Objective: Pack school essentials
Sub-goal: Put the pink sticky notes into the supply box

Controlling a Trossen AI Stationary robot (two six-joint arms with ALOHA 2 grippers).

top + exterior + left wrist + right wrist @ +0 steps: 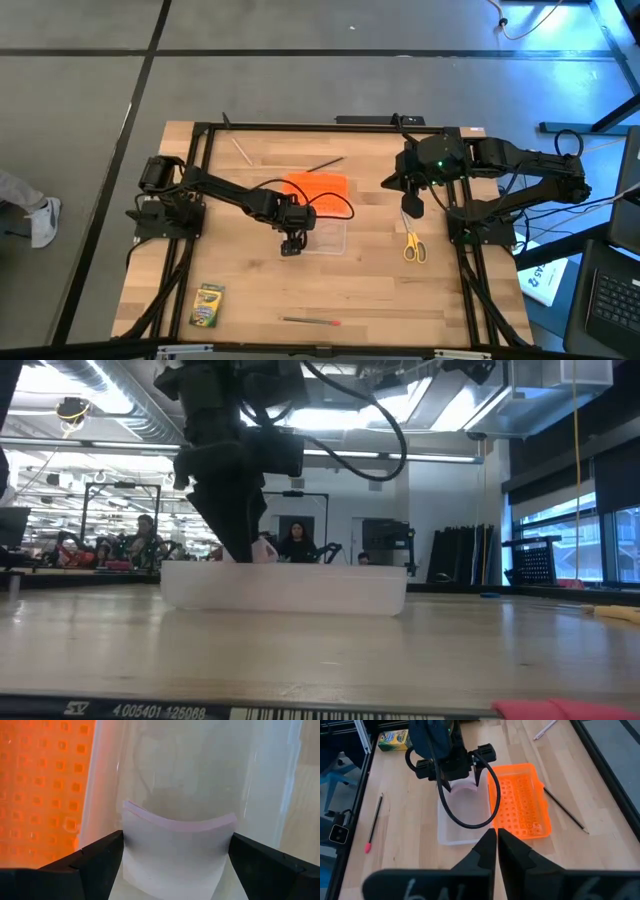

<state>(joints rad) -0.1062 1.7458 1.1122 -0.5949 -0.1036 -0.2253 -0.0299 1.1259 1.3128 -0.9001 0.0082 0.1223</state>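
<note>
My left gripper [292,243] reaches down into the near-left end of the clear box [326,236] and is shut on the pale pink square block [175,850]. The orange lid [318,189] lies flat against the box's far side. My right gripper [497,840] is shut and hovers over the table's right part, just beyond the yellow-handled scissors [413,246]. The green-yellow crayon box [207,305] lies near the near-left corner. A red-tipped pencil [310,321] lies at the near edge, and a dark pencil [325,163] and a pale stick [241,150] lie at the far side. My left gripper pinches the pale pink block between its two fingers, one finger [100,857] on each of two opposite side edges [227,837]. The fingers come from above, pointing down. The block bows between them and sits inside the clear box [270,780]; whether it touches the floor I cannot tell.
The black frame rails [200,180] run along the table's left, right and far sides. The left arm's cable [470,820] loops over the clear box. Bare wood lies between the box and the near edge. People sit in the room beyond the table [297,543].
</note>
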